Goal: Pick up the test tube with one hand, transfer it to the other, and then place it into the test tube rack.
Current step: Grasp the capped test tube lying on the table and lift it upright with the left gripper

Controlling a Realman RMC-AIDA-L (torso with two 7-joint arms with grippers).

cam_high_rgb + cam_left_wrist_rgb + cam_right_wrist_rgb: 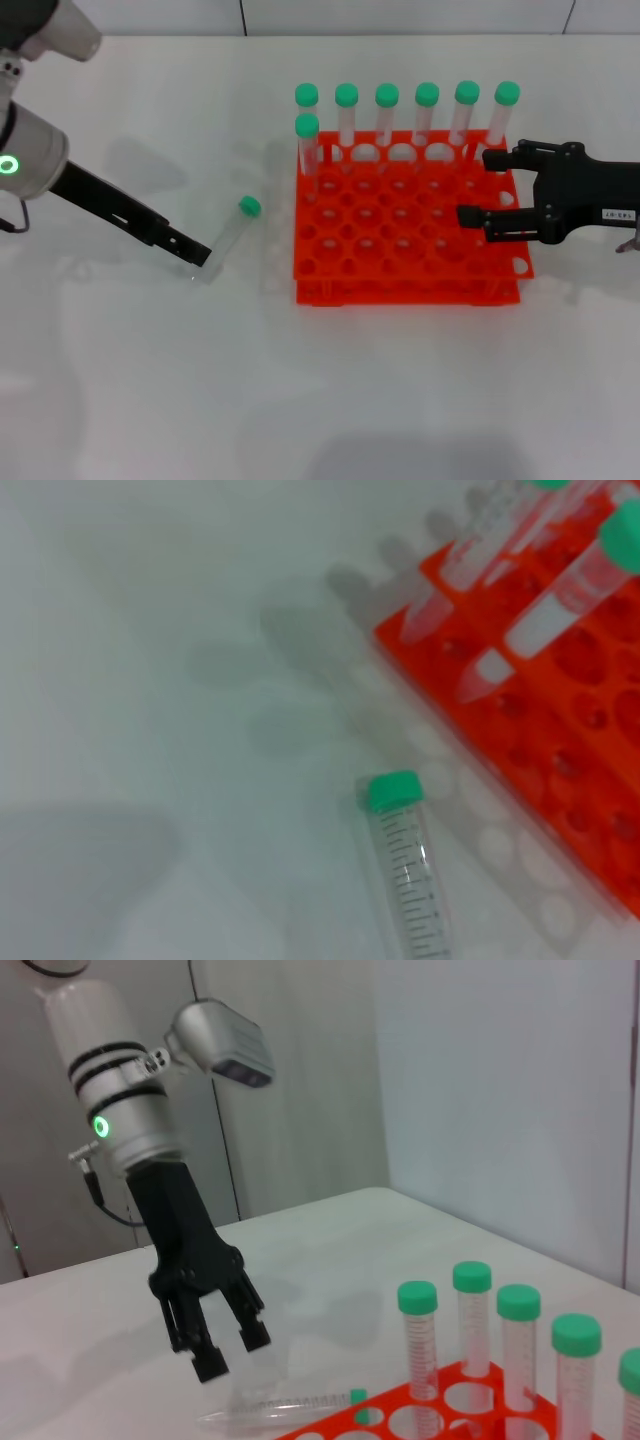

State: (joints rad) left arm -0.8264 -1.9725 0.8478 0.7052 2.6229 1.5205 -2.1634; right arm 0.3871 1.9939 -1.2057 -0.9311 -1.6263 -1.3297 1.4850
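The tube's (408, 880) tip is cut off in the left wrist view; the rack's (420, 1425) body is cropped in the right wrist view.

Bare table (150, 330) lay open around the lying test tube (232, 232). The rack (405, 215) just beside it, with upright tubes (427, 110) along its far row, blocked that side.

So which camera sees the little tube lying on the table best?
The left wrist view: the test tube shows close up at the bottom, green cap and scale marks clear. The head view shows it small; the right wrist view shows it faint, low down.
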